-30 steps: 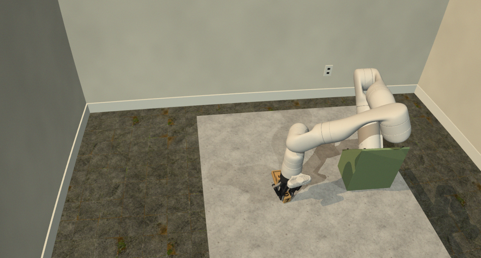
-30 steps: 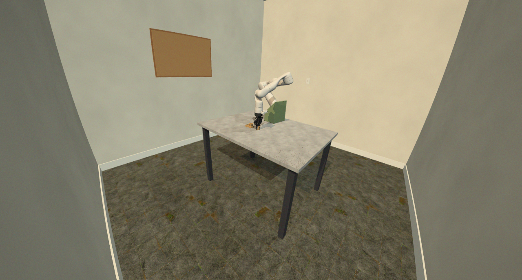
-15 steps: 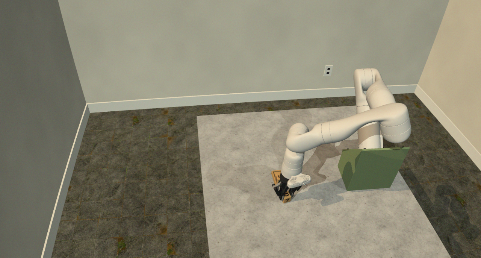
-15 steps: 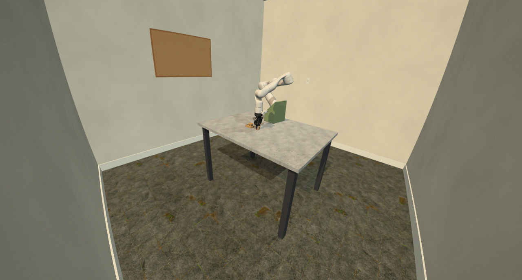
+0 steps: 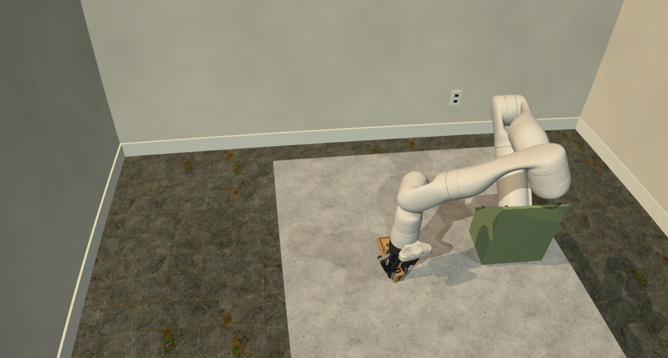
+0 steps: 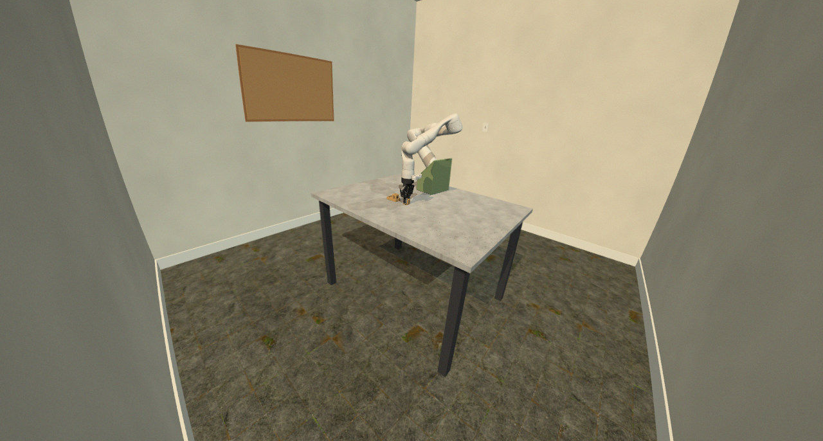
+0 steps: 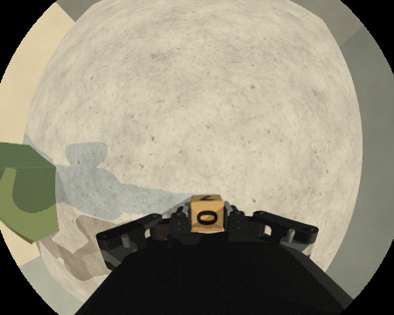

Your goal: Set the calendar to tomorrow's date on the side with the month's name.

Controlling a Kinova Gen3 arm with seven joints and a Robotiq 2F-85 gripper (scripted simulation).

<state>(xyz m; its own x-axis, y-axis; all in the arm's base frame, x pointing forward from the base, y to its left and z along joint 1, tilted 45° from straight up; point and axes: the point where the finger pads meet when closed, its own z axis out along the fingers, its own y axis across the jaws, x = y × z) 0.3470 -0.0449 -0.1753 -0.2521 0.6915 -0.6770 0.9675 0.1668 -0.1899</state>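
My gripper (image 7: 207, 210) is shut on a small wooden digit cube (image 7: 207, 213). In the wrist view the cube's face toward the camera shows a 0. In the top view the cube (image 5: 398, 274) hangs at the fingertips (image 5: 393, 268), close above the table. The wooden calendar tray (image 5: 381, 245) lies on the table just behind the gripper, mostly hidden by the wrist. In the exterior view the tray (image 6: 393, 199) sits left of the gripper (image 6: 406, 198). The second cube is hidden from me.
A green box (image 5: 516, 233) stands on the table to the right of the gripper, by the arm's base; it also shows at the left edge of the wrist view (image 7: 18, 189). The table's left edge (image 5: 280, 243) lies beyond the tray.
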